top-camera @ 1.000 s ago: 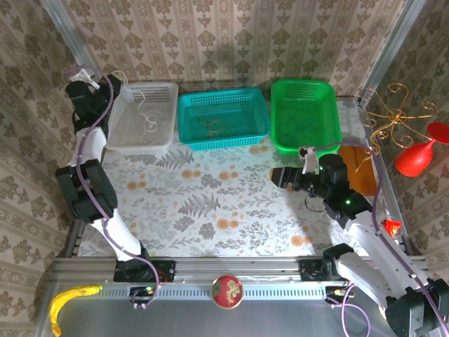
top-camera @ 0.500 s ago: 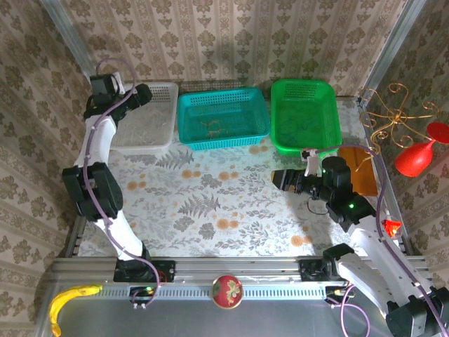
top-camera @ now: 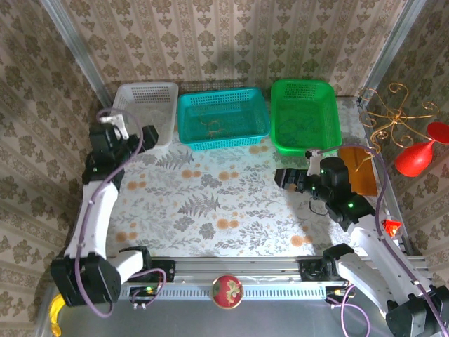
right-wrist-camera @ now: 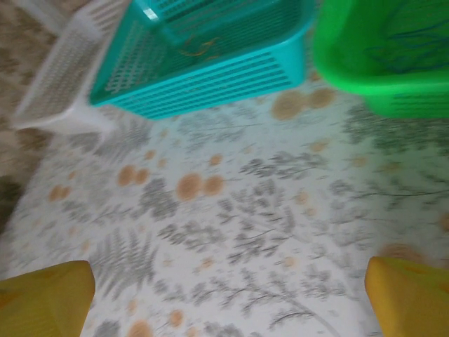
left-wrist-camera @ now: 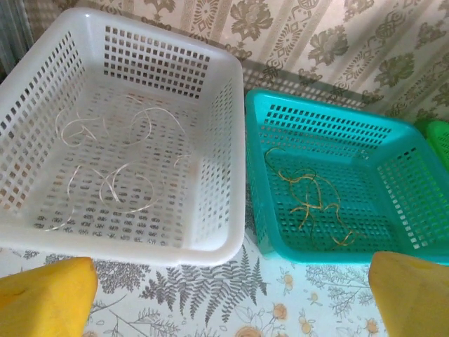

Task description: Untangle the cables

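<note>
Floral tabletop [top-camera: 210, 203]: whitish cords [left-wrist-camera: 105, 154] in white plastic basket [left-wrist-camera: 140, 247], yellow-orange cords [left-wrist-camera: 309, 200] in teal plastic basket [left-wrist-camera: 330, 254]; left tool [left-wrist-camera: 228, 295], right tool [right-wrist-camera: 228, 298] spread apart.

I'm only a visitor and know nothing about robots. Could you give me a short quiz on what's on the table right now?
1. True or false: the white basket holds whitish cords.
2. Which basket holds the yellow-orange cords? A) green B) teal C) white
3. Fill in: the left gripper and right gripper are both ____, holding nothing.

Key: 1 true. 2 B, the teal basket. 3 open.
</note>
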Tool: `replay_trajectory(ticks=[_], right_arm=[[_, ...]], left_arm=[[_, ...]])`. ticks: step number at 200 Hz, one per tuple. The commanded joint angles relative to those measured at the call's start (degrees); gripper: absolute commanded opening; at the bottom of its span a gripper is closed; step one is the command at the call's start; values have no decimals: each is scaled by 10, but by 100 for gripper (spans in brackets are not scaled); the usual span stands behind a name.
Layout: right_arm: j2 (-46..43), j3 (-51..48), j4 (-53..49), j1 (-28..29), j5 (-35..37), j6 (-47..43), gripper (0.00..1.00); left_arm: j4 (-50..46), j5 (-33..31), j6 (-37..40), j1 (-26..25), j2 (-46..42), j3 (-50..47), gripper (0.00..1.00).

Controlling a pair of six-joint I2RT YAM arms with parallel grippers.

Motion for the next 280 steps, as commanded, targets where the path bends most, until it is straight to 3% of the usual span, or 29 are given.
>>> replay_trajectory(ticks=[1, 21, 53, 99, 137, 171, 195, 221, 243, 262, 280], right_arm=[[1, -32, 21, -3, 169, 11, 100], [2, -79, 109, -2, 264, 35, 100], [25, -91, 171, -3, 334, -37, 100], [112, -92, 248, -2, 370, -170, 100], [179, -108, 329, -4, 410, -214, 100], [252, -136, 454, -7, 394, -249, 100], [290, -144, 531, -26, 345, -270, 100], [331, -137, 590, -62, 284, -289, 100], [390, -166, 697, -106, 231, -269, 100], [436, -183, 775, -136, 167, -254, 100], [423, -127, 643, -155, 113, -250, 100]], left_arm=[[87, -33, 18, -8, -49, -75, 100], [167, -49, 24, -13, -92, -147, 100], [255, -95, 34, -20, -134, -239, 100], [304, -113, 109, -22, -105, -289, 100], [395, -132, 126, -24, -43, -324, 100], [522, -154, 160, -27, 65, -354, 100], [628, -156, 190, -24, 152, -367, 100], [660, -102, 204, -10, 207, -351, 100], [833, -84, 208, -6, 307, -384, 100], [723, -78, 193, 4, 280, -354, 100], [658, -51, 192, 15, 281, -318, 100]])
